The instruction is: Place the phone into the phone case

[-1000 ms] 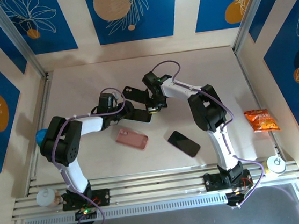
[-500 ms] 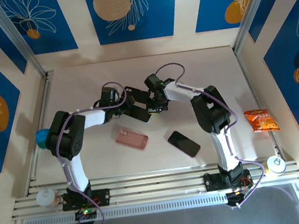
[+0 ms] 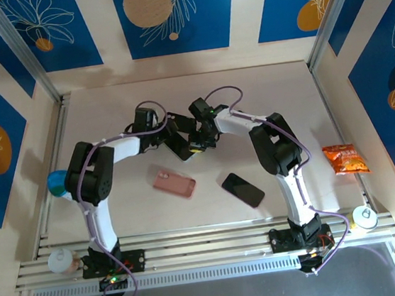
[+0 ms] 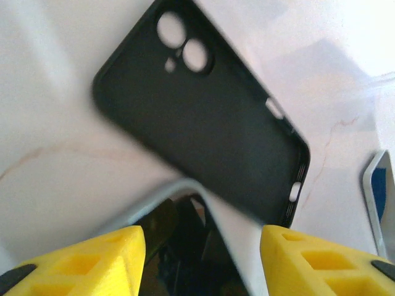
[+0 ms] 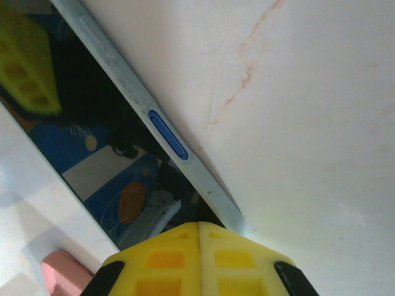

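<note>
Black and rectangular, the soft-looking phone case is lying open side up on the pale table, camera cut-outs at its far end. Are you finding the phone?

You are looking right at it: the grey-framed phone with the glossy screen is sitting just beside the case, its rounded corner overlapping the case's near long edge in the left wrist view. It is not yet inside.

And who is carrying it for you?

The right gripper is not holding it, only closed at one end, fingers pressed together over it, probably leaving the rest free to slide into the case. The left gripper is straddling the corner with its yellow fingers spread. You cannot tell whether the pads are touching; I judge it is there to guide.

Is anything crowding you?

No. A pink phone case and a second dark phone are lying nearer the bases, and an orange snack bag is sitting well apart on the right.
</note>
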